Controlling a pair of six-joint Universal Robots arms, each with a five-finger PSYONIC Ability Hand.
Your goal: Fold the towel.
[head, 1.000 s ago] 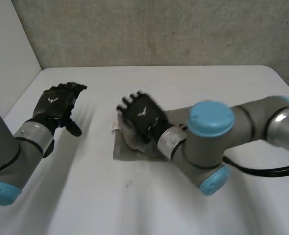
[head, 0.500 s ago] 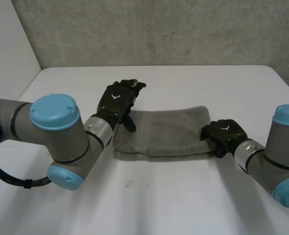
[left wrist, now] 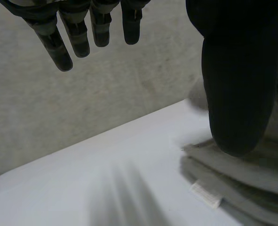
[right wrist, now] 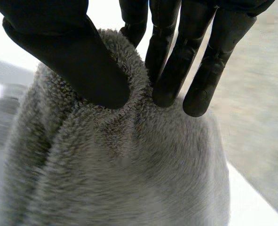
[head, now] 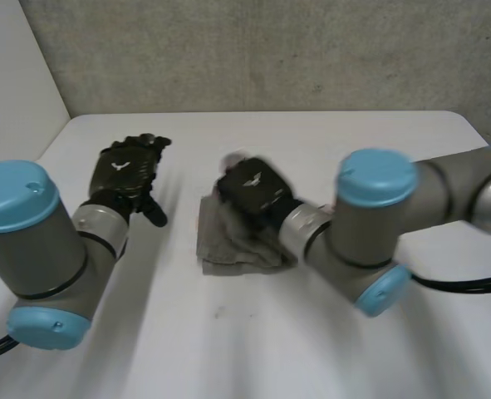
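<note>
On the white desk our right hand pinches the bunched towel, long axis unclear; left hand spread.

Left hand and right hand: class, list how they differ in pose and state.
The left hand is open and holds nothing; the right hand pinches the towel. The left hand hangs beside the towel; the right hand is over it. Both are black.

Fluffy grey cloth towel (deep nubbly pile), smooth matt white table, rough speckled wall.
</note>
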